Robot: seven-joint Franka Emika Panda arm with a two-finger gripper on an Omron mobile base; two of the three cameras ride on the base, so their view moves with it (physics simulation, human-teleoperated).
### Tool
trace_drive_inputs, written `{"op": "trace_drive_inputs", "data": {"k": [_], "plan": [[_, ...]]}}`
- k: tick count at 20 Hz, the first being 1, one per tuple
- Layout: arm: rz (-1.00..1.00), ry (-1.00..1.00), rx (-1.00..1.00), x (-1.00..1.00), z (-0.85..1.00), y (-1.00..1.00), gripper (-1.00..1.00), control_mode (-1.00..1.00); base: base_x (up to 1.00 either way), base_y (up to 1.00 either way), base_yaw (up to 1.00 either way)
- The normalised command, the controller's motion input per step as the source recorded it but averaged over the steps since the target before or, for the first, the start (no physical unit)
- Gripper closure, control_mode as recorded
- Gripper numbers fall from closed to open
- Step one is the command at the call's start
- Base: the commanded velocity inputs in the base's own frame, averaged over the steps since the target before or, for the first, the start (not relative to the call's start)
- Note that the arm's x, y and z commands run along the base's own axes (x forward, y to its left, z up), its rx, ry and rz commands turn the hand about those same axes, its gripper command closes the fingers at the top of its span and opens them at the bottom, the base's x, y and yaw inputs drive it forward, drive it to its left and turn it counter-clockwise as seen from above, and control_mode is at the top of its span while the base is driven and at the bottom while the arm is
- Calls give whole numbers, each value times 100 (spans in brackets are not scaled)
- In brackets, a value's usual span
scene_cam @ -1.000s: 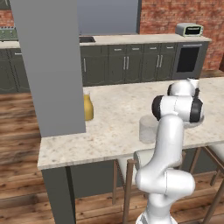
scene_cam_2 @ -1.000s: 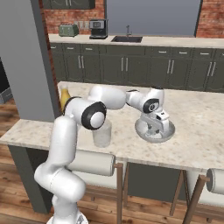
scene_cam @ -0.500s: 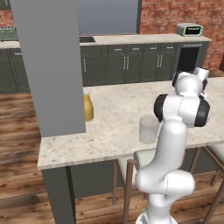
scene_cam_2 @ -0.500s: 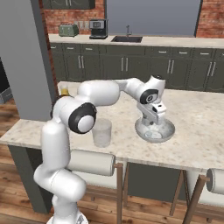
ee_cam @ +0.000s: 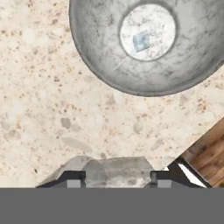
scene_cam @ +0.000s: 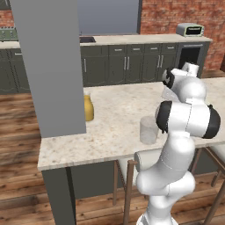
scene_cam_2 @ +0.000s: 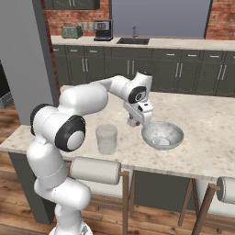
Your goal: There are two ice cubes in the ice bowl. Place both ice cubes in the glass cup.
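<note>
The gripper point(scene_cam_2: 133, 122) has its fingers clamped on a whitish ice cube point(ee_cam: 117, 171), just beside the ice bowl point(scene_cam_2: 174, 131). Bare counter point(scene_cam_2: 209, 119) lies between it and the glass cup point(scene_cam_2: 106, 138); one cube point(ee_cam: 141, 42) sits in the bowl.

White arm outstretched, wrist bent down, pincer point(scene_cam_2: 133, 122) part open with a pale block between fingertips.

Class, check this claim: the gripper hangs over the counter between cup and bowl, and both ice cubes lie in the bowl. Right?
Not quite. The hand view shows one ice cube in the ice bowl, not two. The gripper does hang over the counter between glass cup and bowl.
</note>
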Motion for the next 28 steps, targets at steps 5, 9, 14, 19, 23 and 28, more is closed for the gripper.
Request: {"op": "trace_drive_inputs", "data": {"k": [5, 9, 14, 19, 23, 28], "plan": [[0, 0, 0, -8, 35, 99, 100, -100, 0, 0, 0], [0, -2, 0, 0, 18, 67, 100, -100, 0, 0, 0], [0, -3, 0, 0, 2, 39, 100, -100, 0, 0, 0], [1, 0, -4, 2, -5, 7, 100, -100, 0, 0, 0], [3, -1, -19, 2, -21, 3, 100, -100, 0, 0, 0], [0, -5, -16, 0, -12, 7, 100, -100, 0, 0, 0]]}}
